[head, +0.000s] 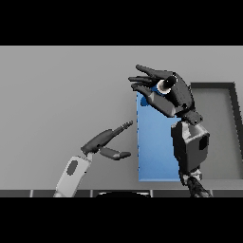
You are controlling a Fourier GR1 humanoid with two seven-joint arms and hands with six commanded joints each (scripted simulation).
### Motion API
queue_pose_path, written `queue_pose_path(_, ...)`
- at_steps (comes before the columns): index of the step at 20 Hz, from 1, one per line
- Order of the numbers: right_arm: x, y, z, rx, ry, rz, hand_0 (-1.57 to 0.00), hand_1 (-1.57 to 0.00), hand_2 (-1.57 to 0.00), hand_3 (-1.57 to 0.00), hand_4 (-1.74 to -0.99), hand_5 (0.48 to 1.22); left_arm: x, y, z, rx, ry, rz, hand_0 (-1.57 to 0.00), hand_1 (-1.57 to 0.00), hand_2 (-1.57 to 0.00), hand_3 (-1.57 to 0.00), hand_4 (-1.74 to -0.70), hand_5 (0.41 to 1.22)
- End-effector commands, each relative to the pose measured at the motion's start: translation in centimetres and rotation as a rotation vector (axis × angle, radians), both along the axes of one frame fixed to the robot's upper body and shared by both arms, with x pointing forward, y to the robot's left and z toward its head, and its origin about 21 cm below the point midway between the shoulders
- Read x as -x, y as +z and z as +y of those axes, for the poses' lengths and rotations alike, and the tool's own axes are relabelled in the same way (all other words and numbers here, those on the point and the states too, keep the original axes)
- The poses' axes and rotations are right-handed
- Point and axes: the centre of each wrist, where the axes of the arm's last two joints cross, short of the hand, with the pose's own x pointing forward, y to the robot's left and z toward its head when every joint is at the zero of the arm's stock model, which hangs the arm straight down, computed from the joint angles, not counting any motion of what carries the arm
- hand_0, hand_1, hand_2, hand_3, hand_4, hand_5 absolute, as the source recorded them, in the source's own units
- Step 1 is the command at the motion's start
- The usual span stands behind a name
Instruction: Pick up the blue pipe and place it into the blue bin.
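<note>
Your right hand [163, 90] grasps the pipe [164, 85] above the blue bin [154, 152], right of centre; your left hand [107, 142] rests released, lower left.

The grey table [61, 95] takes up nearly the whole view. Its top is plain, smooth and matte, one even shade from the left edge across to the middle, with no marks or seams on it. The light on the table is soft and flat, casting only faint shadows. On the table's right side sits a grey tray [235, 133] with a darker raised rim; its floor is close in shade to the table itself, and its far rim runs parallel to the table's far edge. Along the table's near edge runs a dark strip [47, 193] broken by thin pale lines. No wall, floor or window can be made out beyond the table.
</note>
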Motion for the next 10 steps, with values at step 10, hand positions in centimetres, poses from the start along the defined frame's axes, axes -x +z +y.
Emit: queue_pose_path(10, -1.7, -6.9, -7.3, 0.080, -0.373, 0.276, -1.57, -1.57, -1.57, -1.57, -1.499, 1.221, -0.1, 0.2, -0.2, -0.016, 0.027, 0.008, 0.00, 0.00, 0.00, 0.00, -0.94, 0.463)
